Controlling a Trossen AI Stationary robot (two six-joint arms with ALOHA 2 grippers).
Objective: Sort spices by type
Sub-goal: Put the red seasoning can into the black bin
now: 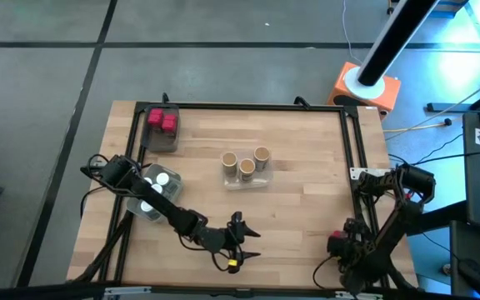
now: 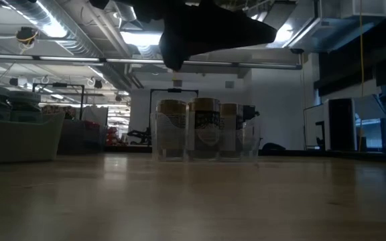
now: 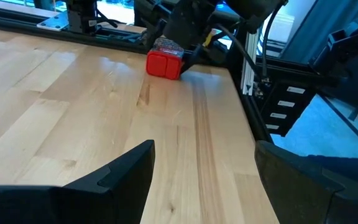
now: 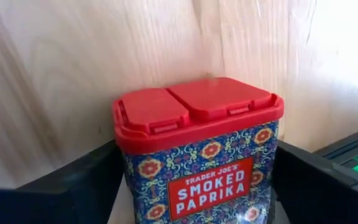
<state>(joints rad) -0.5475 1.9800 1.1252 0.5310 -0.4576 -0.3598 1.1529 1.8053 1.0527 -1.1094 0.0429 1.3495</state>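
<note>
On my right wrist feed the right gripper (image 4: 194, 180) has its jaws spread wide with a red-lidded tin of smoked paprika (image 4: 197, 149) standing upright between them. A dark finger (image 4: 73, 186) sits close on each side of the tin, but I cannot tell whether either one touches it. From overhead, that gripper (image 1: 337, 244) and the tin (image 1: 335, 244) are at about 5 o'clock on the table (image 1: 298, 192), near the front right corner.

My left gripper (image 1: 242, 243) hangs over the front part of the table at roughly 6 o'clock, jaws parted and holding nothing. Its wrist feed looks across bare wood to the paprika tin (image 3: 164, 62) at its 12 o'clock, well apart from its fingers (image 3: 129, 174), with the right arm's dark gripper right behind the tin.

Outward from there I see three clear trays. The one near the table's centre (image 1: 244, 178) holds three tan cork-topped jars (image 1: 246, 165) standing in a triangle; the low view shows those jars (image 2: 205, 127) upright inside their tray (image 2: 205, 150). At 10 o'clock, near the back left corner, a second tray (image 1: 162, 140) holds two more red jars (image 1: 162, 121). At 8 o'clock, by the left edge and partly under the left arm, the third tray (image 1: 144, 208) holds white round-capped jars (image 1: 162, 177); I can make out at least two.
</note>
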